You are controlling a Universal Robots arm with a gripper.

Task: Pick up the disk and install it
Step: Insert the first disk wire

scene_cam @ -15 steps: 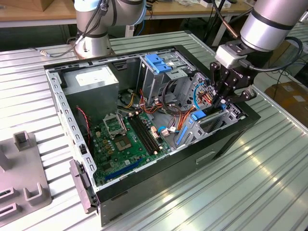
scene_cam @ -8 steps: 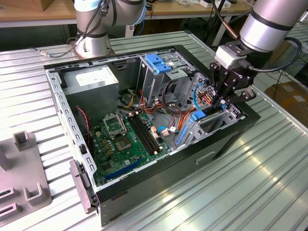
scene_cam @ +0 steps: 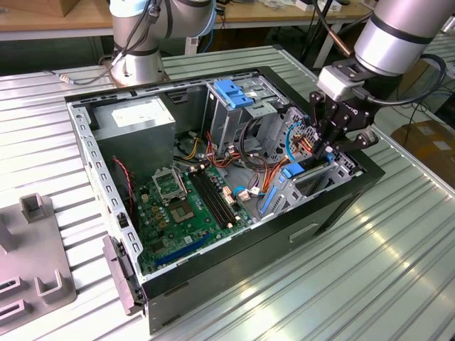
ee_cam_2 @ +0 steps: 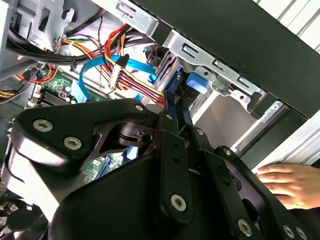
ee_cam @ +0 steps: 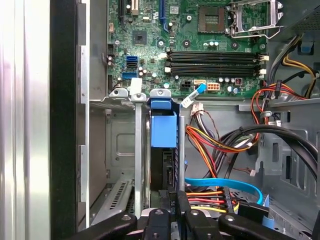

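Hand [scene_cam: 328, 145] closed on the disk [ee_cam: 164, 131], standing edge-on in the drive cage [ee_cam: 117, 145] slot below; best pressed straight down, clear of cables [ee_cam: 210, 142].

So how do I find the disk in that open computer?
Look in the open black computer case, at the grey metal cage under the gripper. The disk stands on edge in a slot there. Its bright blue plastic end sets it apart from the bare grey slots beside it.

Silver arm [scene_cam: 398, 32], blk gripper [scene_cam: 328, 150].
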